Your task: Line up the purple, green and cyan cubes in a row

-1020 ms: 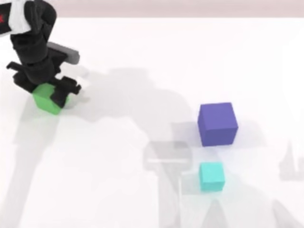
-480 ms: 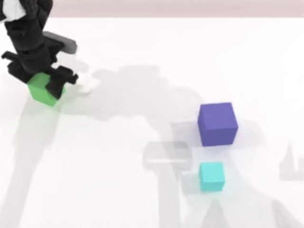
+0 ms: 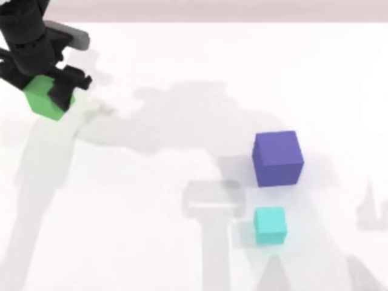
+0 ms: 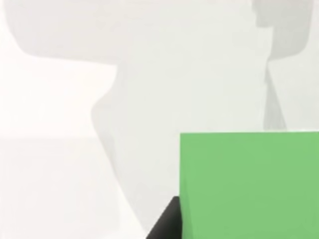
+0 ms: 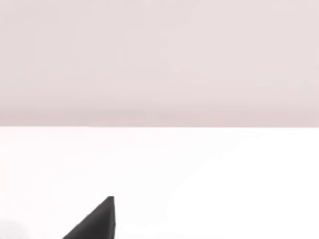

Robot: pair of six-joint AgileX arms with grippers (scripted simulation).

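Observation:
The green cube (image 3: 41, 97) is at the table's far left, and my left gripper (image 3: 43, 90) is shut on it from above. The left wrist view shows the green cube (image 4: 249, 184) filling the space beside one dark fingertip (image 4: 167, 224), with the pale table well below it. The purple cube (image 3: 277, 158) rests on the table right of centre. The smaller cyan cube (image 3: 270, 225) sits just in front of it, with a gap between them. My right arm is out of the top view; its wrist view shows one fingertip (image 5: 97, 221) of my right gripper (image 5: 239, 231) over bare table, holding nothing.
The white table's far edge (image 3: 218, 23) runs along the back, close behind the left arm. Grey arm shadows lie across the middle of the table, one of them (image 3: 213, 200) just left of the cyan cube.
My left gripper has carried the green cube toward the far left corner of the top view. The purple and cyan cubes have not moved.

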